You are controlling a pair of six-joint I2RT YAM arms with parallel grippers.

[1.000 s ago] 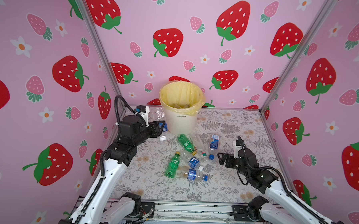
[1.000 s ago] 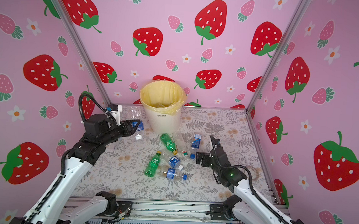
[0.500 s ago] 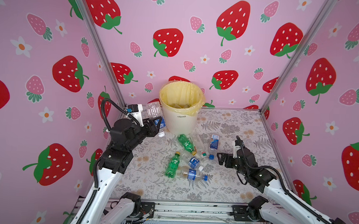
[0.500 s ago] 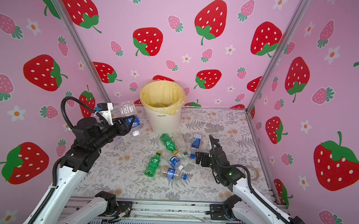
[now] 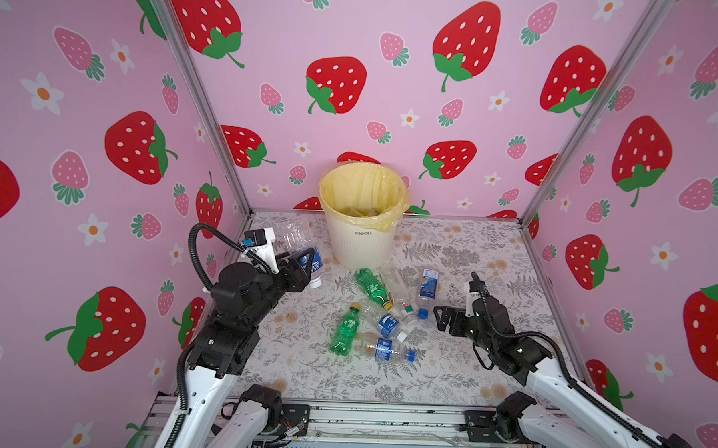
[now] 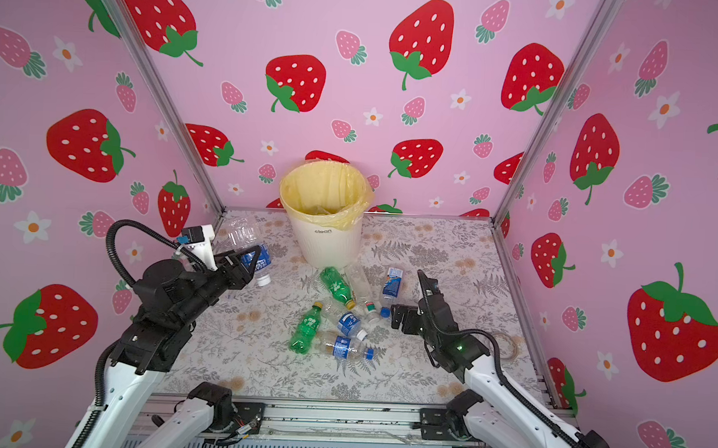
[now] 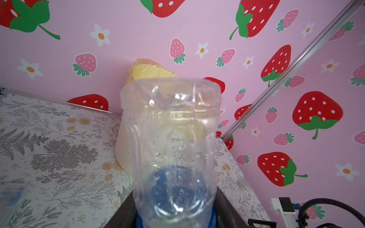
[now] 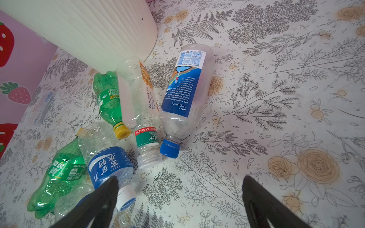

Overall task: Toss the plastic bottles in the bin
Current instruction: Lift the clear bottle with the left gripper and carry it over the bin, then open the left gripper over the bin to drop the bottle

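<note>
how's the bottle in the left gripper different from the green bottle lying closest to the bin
The clear bottle has a blue label and white cap; the green bottle has a yellow cap. The clear bottle is held off the table by the left gripper, cap downward; the green bottle lies on its side on it. Both are small, capped and outside the bin.

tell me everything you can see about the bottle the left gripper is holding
The bottle is clear, crinkled plastic with a blue label and a white cap, and it looks empty. The left gripper is shut on it around the label. It is tilted, cap end lowest and base highest. In both top views it is just left of the bin and apart from it. Nothing else touches it.
</note>
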